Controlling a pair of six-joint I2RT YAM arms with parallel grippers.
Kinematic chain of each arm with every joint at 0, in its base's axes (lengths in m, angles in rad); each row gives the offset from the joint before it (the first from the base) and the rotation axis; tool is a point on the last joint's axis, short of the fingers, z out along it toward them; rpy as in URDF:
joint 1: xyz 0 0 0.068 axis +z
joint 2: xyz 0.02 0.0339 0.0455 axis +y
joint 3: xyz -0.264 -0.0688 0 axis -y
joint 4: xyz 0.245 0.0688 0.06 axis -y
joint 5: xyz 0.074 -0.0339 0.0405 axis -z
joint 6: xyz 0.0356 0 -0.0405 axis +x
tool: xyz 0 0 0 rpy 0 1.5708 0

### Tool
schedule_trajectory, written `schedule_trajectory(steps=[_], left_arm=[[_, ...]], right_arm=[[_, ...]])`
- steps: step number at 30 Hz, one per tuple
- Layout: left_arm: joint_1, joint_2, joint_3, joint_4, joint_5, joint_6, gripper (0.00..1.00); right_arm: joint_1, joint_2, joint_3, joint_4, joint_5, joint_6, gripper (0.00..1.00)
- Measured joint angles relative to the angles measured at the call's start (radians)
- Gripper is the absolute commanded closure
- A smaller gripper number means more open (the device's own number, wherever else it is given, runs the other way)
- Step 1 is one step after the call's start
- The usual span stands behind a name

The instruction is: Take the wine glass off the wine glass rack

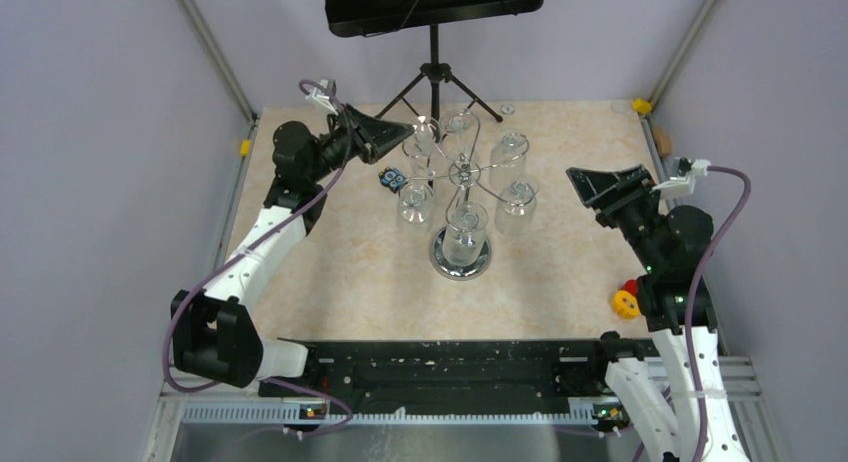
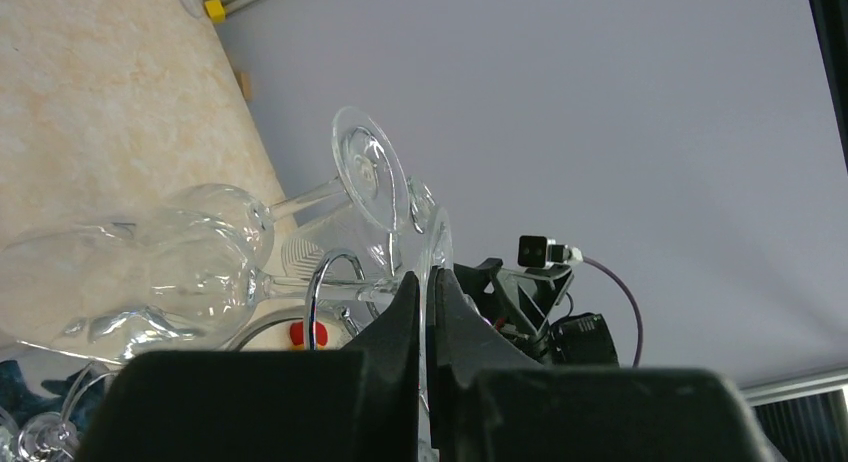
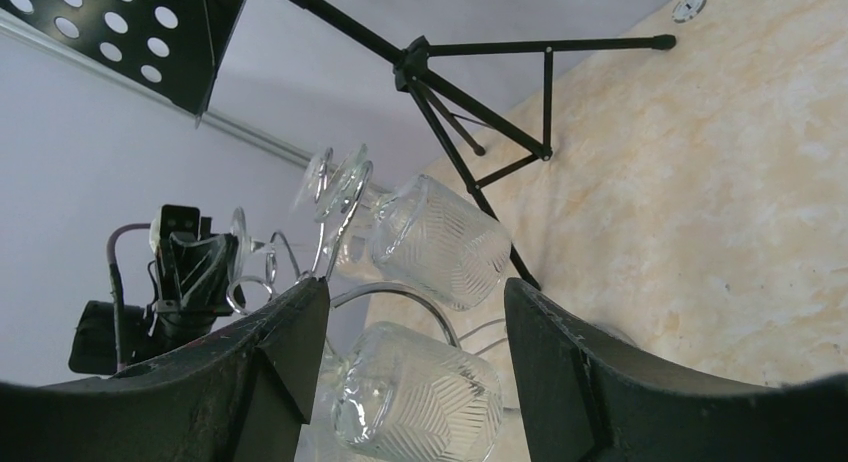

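Note:
The chrome wine glass rack [image 1: 462,259] stands mid-table with several clear wine glasses hanging upside down from its hook arms. My left gripper [image 1: 405,133] is at the rack's back left. In the left wrist view it [image 2: 428,292] is shut on the thin round foot [image 2: 437,252] of a wine glass [image 2: 140,277], whose stem lies through a chrome hook [image 2: 318,282]. My right gripper [image 1: 588,185] is open and empty, right of the rack and apart from it. In the right wrist view it [image 3: 415,292] faces patterned glass bowls [image 3: 440,242].
A black tripod music stand [image 1: 432,42] stands behind the rack at the table's back edge. A small blue object [image 1: 392,179] lies left of the rack. A yellow and red object [image 1: 627,300] lies near the right arm. Grey walls close in both sides.

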Motion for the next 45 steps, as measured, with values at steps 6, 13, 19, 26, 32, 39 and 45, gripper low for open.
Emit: schedule_trajectory(steps=[6,13,19,26,32,39,45], left_arm=[[0.0,-0.021,0.0,-0.076,0.06,0.027,1.0],[-0.001,-0.101,0.001,-0.223,0.084,0.105,1.0],[0.0,-0.164,0.008,-0.357,0.061,0.188,1.0],[0.034,-0.241,0.008,-0.468,0.009,0.24,1.0],[0.061,-0.33,0.008,-0.57,-0.076,0.29,1.0],[0.073,-0.408,0.023,-0.684,-0.172,0.326,1.0],[0.073,-0.461,0.126,-0.776,-0.229,0.334,1.0]], right_arm=[[0.0,0.008,0.0,0.03,-0.063,-0.005,0.23],[0.0,0.021,-0.001,0.077,-0.116,-0.005,0.2],[0.0,0.02,-0.001,0.087,-0.142,-0.005,0.21],[0.011,0.019,-0.002,0.109,-0.188,0.001,0.2],[0.071,0.022,-0.019,0.197,-0.224,0.001,0.21],[0.261,0.08,-0.016,0.36,-0.232,-0.052,0.26],[0.513,0.245,0.076,0.474,-0.202,-0.18,0.31]])
